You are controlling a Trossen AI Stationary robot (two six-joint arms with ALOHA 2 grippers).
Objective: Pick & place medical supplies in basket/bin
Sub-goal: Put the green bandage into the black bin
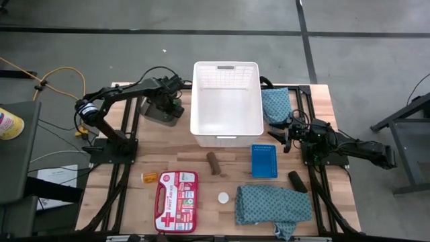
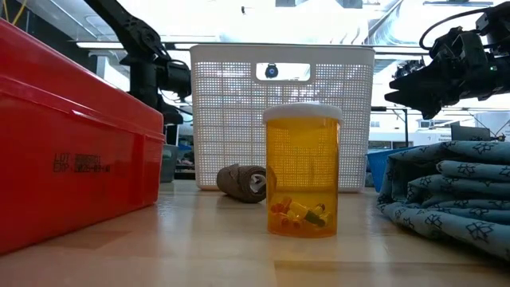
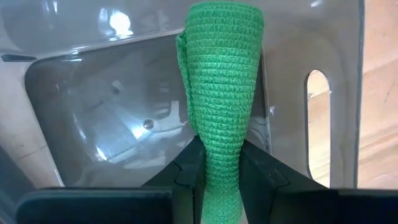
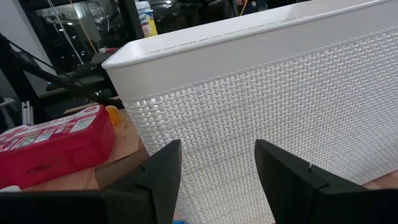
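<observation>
My left gripper (image 1: 166, 104) hangs over the dark grey bin (image 1: 160, 111) at the table's far left, shut on a green knitted piece (image 3: 221, 93). The white latticed basket (image 1: 226, 101) stands at the far middle. My right gripper (image 4: 217, 180) waits open and level beside the basket's right wall, touching nothing. One teal cloth (image 1: 274, 104) lies right of the basket, another (image 1: 272, 205) at the near right. A brown roll (image 1: 213, 163), a black roll (image 1: 297, 181), an orange bottle (image 2: 303, 171) and a white cap (image 1: 223, 197) lie on the table. My left gripper pinches the green piece's narrow end (image 3: 221, 177) between its two fingers (image 3: 264, 171). The fingers point down from above and the piece runs on along them past their tips. Its wider free end (image 3: 224, 25) hangs clear over the bin's inside (image 3: 93, 112).
A red first-aid case (image 1: 176, 191) sits at the near left beside the orange bottle. A flat blue tray (image 1: 264, 161) lies in front of the basket on the right. Bare wood shows between the basket and the near things.
</observation>
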